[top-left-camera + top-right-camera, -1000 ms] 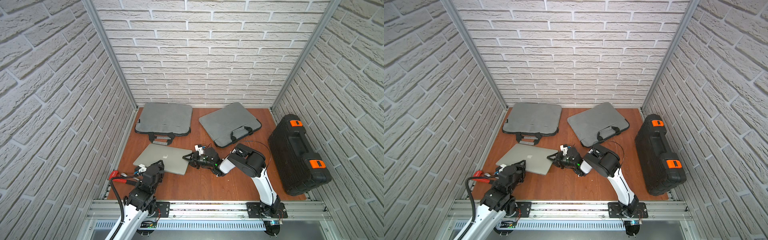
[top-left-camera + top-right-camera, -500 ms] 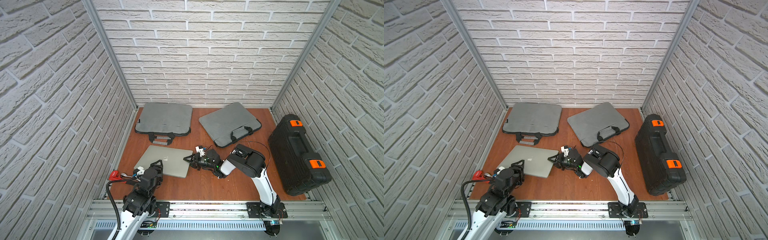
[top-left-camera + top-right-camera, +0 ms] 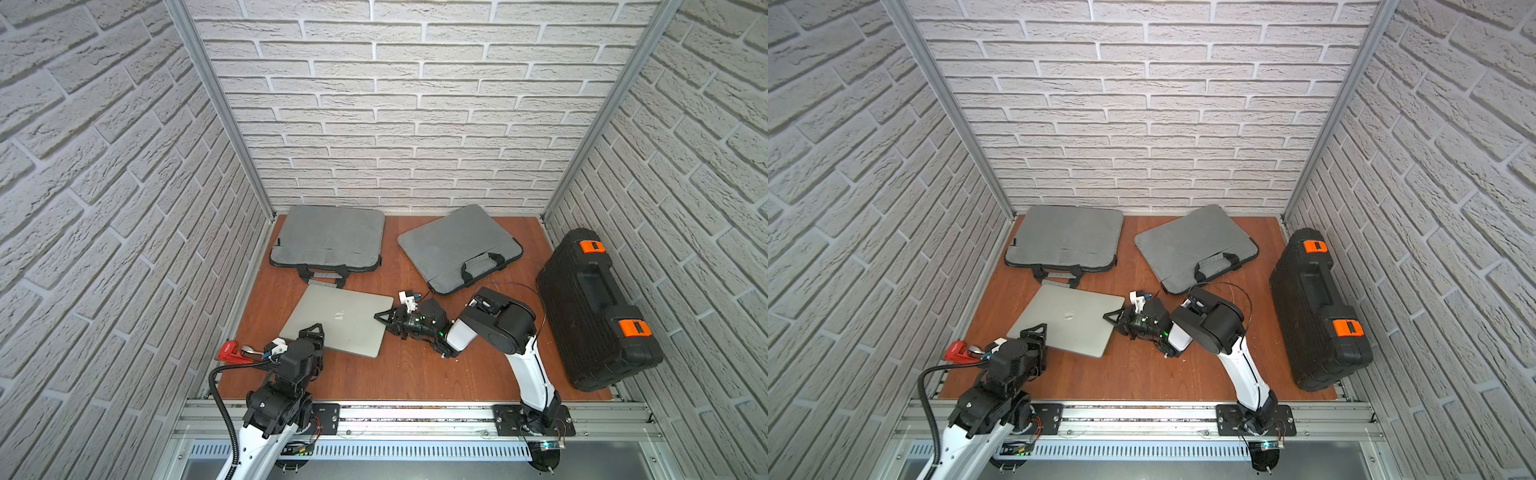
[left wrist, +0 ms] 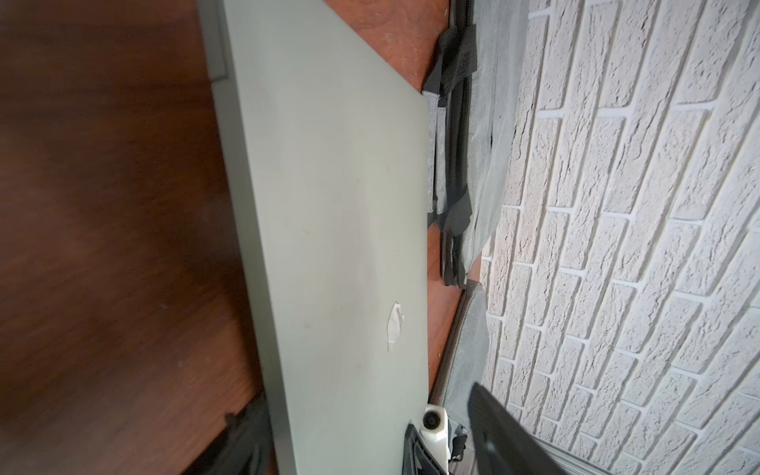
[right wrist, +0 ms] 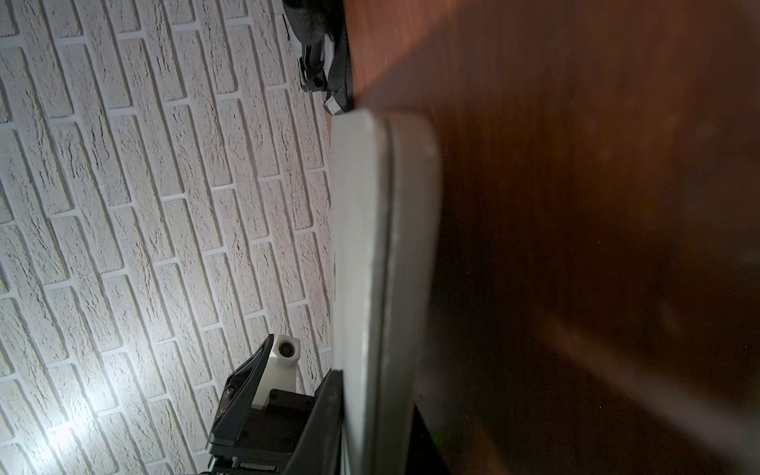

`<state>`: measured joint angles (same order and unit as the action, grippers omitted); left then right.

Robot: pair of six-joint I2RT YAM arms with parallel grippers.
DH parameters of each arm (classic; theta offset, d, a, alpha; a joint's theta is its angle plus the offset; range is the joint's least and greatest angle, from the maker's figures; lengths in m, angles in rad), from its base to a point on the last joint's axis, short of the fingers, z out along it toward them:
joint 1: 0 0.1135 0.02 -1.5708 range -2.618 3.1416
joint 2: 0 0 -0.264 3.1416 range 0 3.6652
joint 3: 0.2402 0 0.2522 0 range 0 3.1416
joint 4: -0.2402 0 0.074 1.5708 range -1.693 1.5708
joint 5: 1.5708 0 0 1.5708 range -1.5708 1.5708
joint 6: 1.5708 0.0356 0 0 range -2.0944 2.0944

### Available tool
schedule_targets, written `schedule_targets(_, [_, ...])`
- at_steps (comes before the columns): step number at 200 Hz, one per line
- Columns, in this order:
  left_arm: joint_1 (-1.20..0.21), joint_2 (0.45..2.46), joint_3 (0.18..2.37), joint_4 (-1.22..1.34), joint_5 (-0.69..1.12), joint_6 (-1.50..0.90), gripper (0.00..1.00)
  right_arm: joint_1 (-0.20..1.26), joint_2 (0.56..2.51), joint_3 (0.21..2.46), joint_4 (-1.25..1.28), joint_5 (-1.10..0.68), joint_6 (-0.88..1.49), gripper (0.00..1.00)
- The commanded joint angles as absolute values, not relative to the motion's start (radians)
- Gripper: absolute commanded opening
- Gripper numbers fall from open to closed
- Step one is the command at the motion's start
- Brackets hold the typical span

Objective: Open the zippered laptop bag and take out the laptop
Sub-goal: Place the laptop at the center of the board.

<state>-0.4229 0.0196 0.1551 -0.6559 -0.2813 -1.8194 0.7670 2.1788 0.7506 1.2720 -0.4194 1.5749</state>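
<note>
Low at the frame's left, your left gripper [image 3: 312,331] straddles a near corner of the laptop [image 3: 351,337], jaws spread wide, gripping nothing. At centre, your right gripper [image 3: 381,318] pinches the laptop's edge; the lid shows an apple logo [image 3: 339,314], with the grey laptop bag [image 3: 328,239] just behind.

A: Top views are showing bright, even light, shadows falling soft.
B: Wrist views are blurring across the table [image 4: 103,246] and laptop [image 5: 378,267] edge; glare, perhaps a lamp's, is blooming on the brick wall [image 5: 70,427].
</note>
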Motion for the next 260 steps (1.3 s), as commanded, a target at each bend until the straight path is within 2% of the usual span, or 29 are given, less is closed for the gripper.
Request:
schedule_targets(1, [-0.419,0.006,0.051,-0.767,-0.379,-1.816,0.77,0.753,2.144,0.724,1.184,-0.391,1.507,0.06])
schedule_targets(63, [-0.414,0.013,0.076,-0.800,-0.373,-1.825,0.80,0.734,2.120,0.702,1.159,-0.396,1.490,0.06])
schedule_targets(93, [-0.414,0.007,0.133,-0.842,-0.431,-1.792,0.81,0.730,2.114,0.706,1.136,-0.412,1.480,0.06])
schedule_targets(114, [-0.406,0.008,0.168,-0.822,-0.456,-1.756,0.87,0.730,2.085,0.703,1.082,-0.436,1.448,0.06])
schedule_targets(136, [-0.385,0.023,0.205,-0.781,-0.465,-1.689,0.98,0.730,2.026,0.678,1.006,-0.457,1.404,0.06])
schedule_targets(156, [-0.355,0.054,0.246,-0.735,-0.473,-1.597,0.98,0.732,1.985,0.648,0.950,-0.477,1.372,0.06])
schedule_targets(194, [-0.261,0.193,0.338,-0.615,-0.429,-1.399,0.98,0.743,1.875,0.622,0.827,-0.514,1.314,0.06])
schedule_targets(260, [-0.067,0.521,0.458,-0.387,-0.169,-1.197,0.98,0.794,1.826,0.690,0.619,-0.536,1.231,0.06])
